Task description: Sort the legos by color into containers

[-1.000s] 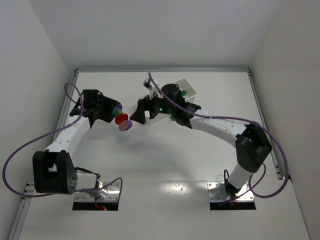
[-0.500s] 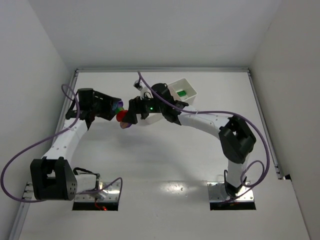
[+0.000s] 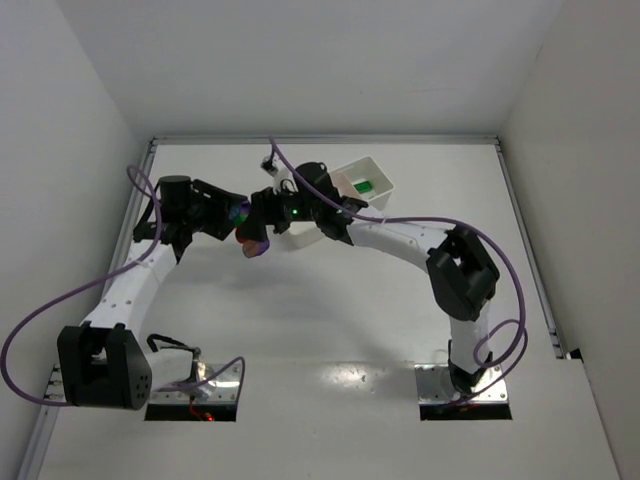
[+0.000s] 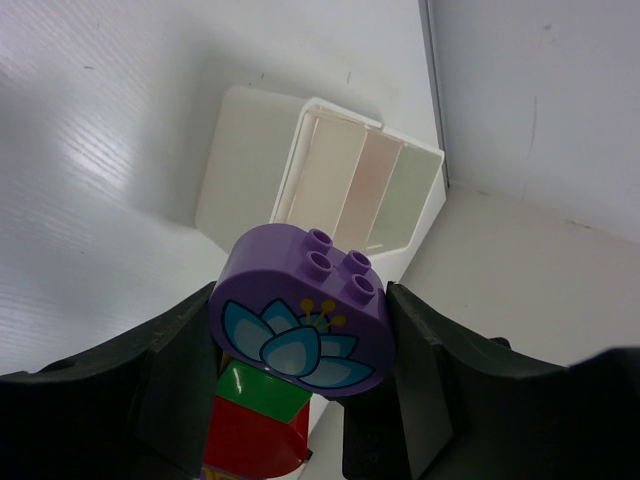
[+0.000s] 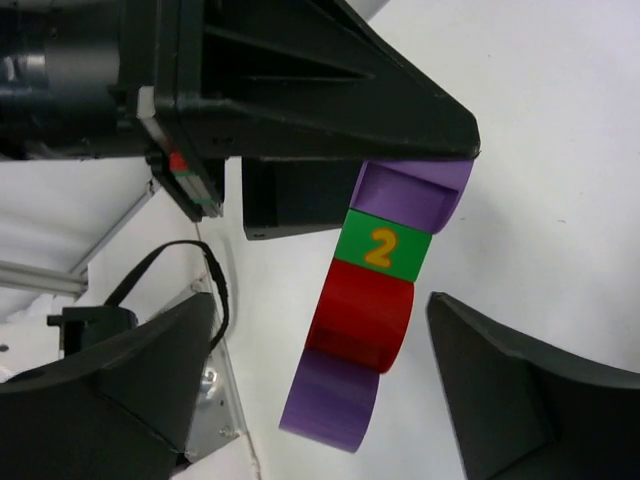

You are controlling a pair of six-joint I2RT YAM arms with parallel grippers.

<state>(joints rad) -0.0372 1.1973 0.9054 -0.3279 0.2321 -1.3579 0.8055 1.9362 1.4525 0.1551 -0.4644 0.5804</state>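
A white table (image 3: 300, 320) spreads out under the left pincer (image 3: 236, 212) and the right pincer (image 3: 258, 228). A white back wall (image 3: 300, 70) stands far behind them. A grey metal strip (image 3: 330, 139) runs along the table edge behind both pincers. A side strip (image 3: 149, 155) runs left of the left pincer. A bright shine (image 3: 345, 373) sits on the table, nearer than the pincers.

The white tabletop (image 3: 330, 320) is matte, with a patch of glare near its front edge. Metal rails run along its far edge (image 3: 320, 140), left edge (image 3: 45, 420) and right edge (image 3: 530, 260). Two metal base plates sit at the near edge, one on the left (image 3: 195, 385) and one on the right (image 3: 465, 385). Towards the far middle a long white tray (image 3: 378, 172) lies at a slant, largely covered from above; the left wrist view shows its three compartments (image 4: 240, 160)
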